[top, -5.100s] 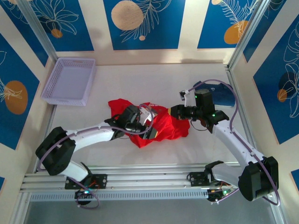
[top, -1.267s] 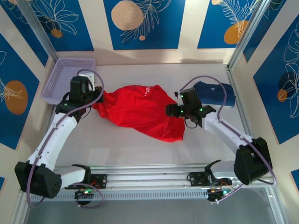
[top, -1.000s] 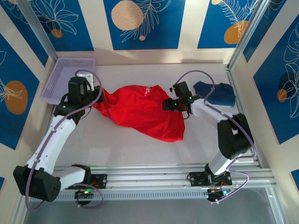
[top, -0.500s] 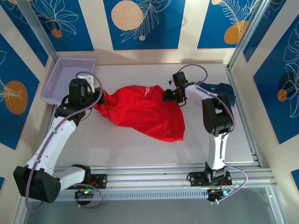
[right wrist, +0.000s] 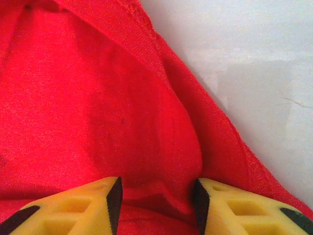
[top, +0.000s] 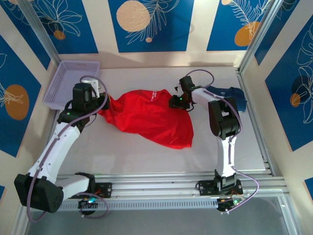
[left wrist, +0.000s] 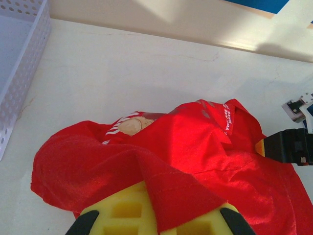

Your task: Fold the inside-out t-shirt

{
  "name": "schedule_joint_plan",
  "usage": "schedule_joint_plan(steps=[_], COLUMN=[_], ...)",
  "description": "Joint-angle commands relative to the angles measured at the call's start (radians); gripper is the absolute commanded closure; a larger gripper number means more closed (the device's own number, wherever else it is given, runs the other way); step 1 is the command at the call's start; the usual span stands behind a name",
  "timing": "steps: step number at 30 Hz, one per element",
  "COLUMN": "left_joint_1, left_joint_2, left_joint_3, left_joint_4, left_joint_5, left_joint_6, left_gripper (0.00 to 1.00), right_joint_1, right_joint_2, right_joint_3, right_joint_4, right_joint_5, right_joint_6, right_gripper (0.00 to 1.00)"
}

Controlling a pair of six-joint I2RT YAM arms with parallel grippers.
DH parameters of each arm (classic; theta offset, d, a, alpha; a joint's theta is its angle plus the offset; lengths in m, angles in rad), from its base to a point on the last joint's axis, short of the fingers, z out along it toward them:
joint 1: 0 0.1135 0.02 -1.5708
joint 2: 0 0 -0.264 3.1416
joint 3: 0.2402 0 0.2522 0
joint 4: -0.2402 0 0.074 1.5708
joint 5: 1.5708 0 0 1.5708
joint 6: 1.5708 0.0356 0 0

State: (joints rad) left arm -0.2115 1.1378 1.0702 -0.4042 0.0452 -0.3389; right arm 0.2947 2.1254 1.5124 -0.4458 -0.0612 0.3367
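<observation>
The red inside-out t-shirt [top: 146, 117] lies crumpled across the middle of the table, with a white label [top: 152, 96] showing at its far edge. My left gripper [top: 101, 101] sits at the shirt's left end, shut on a fold of the red cloth [left wrist: 166, 186] that drapes over its yellow fingers [left wrist: 122, 210]. My right gripper [top: 174, 102] rests on the shirt's far right corner. Its jaws stand apart, with a hump of red cloth [right wrist: 156, 161] bunched between the yellow fingers [right wrist: 83, 205] and not pinched.
A dark navy garment [top: 230, 95] lies at the far right, just behind the right arm. A lilac mesh basket [top: 73, 84] stands at the far left, close to the left gripper, and its wall [left wrist: 19, 73] shows in the left wrist view. Bare table lies in front of the shirt.
The right gripper has come down onto the shirt's far right corner. The left gripper and the shirt have barely moved in the last second.
</observation>
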Motion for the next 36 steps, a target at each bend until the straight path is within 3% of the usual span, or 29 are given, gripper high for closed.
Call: schedule_joint_plan(steps=[1,16,27,36], left_joint_1=[0.006,0.007,0.012,0.068], left_joint_2=[0.0,0.004,-0.052,-0.097], left_joint_3=[-0.004,-0.003,-0.012,-0.006], left_joint_4=[0.015,0.01,0.011,0.026], left_joint_5=[0.022,0.024,-0.074,-0.048], left_joint_6=[0.003,0.008,-0.067,-0.142], left_gripper=[1.0,1.0,1.0,1.0], right_joint_1=[-0.005,-0.013,-0.109,-0.147], right_joint_2=[0.008,-0.048,-0.436,-0.658], right_joint_3=[0.026,0.022,-0.22,-0.343], right_joint_4=[-0.004,-0.003,0.017,0.029], right_joint_5=[-0.075,-0.104,-0.125,-0.155], right_joint_6=[-0.011,-0.031,-0.036,0.011], right_gripper=[0.63,1.0,1.0,1.0])
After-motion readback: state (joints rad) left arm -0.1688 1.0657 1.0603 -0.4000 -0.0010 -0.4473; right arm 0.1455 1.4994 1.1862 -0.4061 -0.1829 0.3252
